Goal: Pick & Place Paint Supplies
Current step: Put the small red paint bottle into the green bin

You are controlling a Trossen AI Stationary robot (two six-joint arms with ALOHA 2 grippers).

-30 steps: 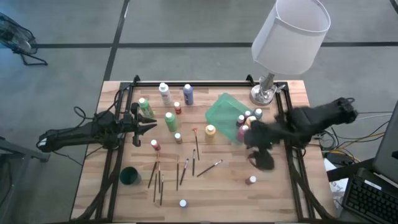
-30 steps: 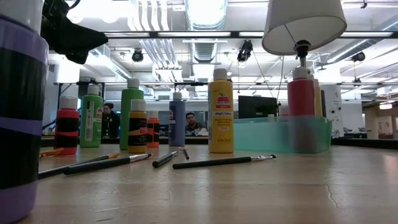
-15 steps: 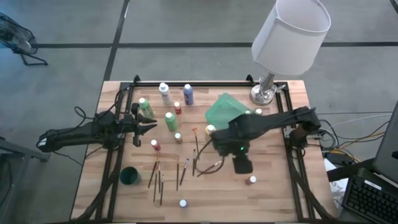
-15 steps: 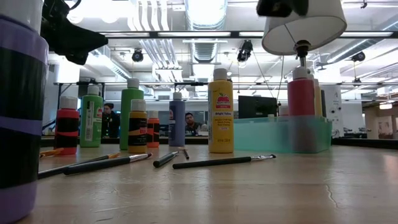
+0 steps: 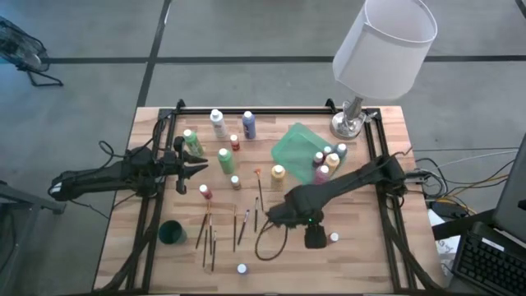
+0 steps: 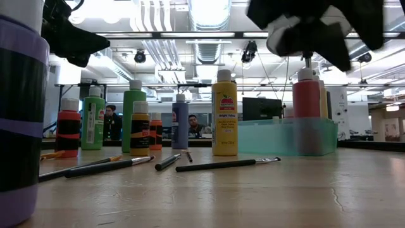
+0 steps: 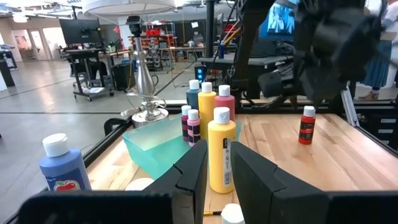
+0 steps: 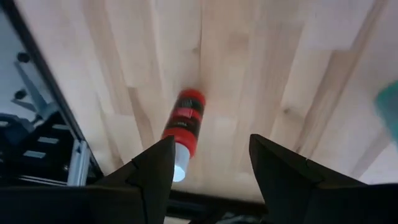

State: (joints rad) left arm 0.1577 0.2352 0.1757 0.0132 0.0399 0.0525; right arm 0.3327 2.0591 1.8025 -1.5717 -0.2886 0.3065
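While the green tray [image 5: 293, 148] holds only a few bottles [image 5: 326, 160], most bottles [image 5: 224, 158] and every brush [image 5: 208, 234] lie loose on the table [image 5: 370, 263]. My right gripper [image 8: 208, 163], jaws spread and empty, hangs above the red bottle [image 8: 184, 121] (left gripper [image 5: 201, 164] parked, narrowly parted).

**Labels present, wording unreadable**

The yellow bottle [image 6: 224, 114] in the low view carries a label with a red apple logo and lines of print too small to read. The blue bottle [image 7: 64, 171] in the left wrist view shows the same apple mark. The red bottle [image 8: 185, 123] has a dark label, illegible
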